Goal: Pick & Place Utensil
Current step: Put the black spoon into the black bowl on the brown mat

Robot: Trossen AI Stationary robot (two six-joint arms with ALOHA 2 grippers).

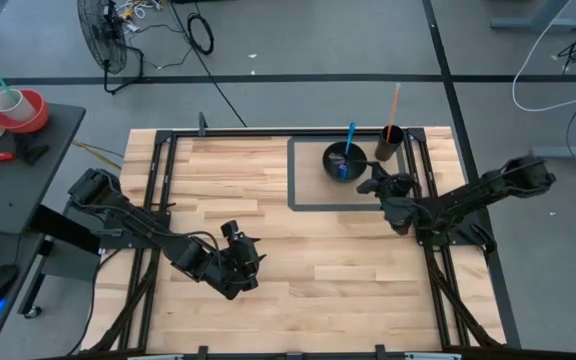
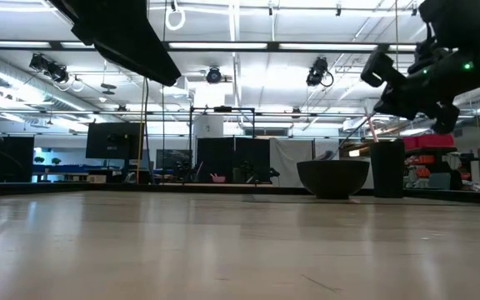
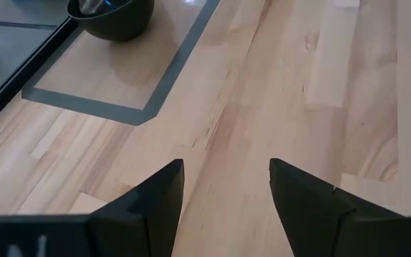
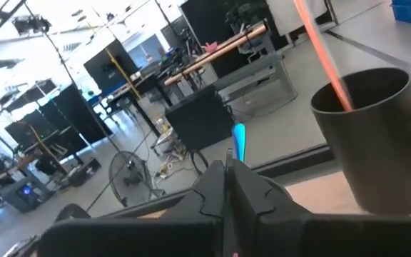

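Observation:
A black bowl stands inside a grey taped rectangle at the table's far right; it also shows in the low view. A blue utensil leans in the bowl, handle up, and shows past the fingers. A dark cup stands right of the bowl with an orange stick in it. My right gripper hovers shut just right of the bowl, raised above the table. My left gripper waits open over the table's middle near side.
Grey tape outlines the rectangle around the bowl. Black metal rails run along the table's left and right sides. Bare wood lies between the two arms. A fan and cables sit on the floor beyond the far edge.

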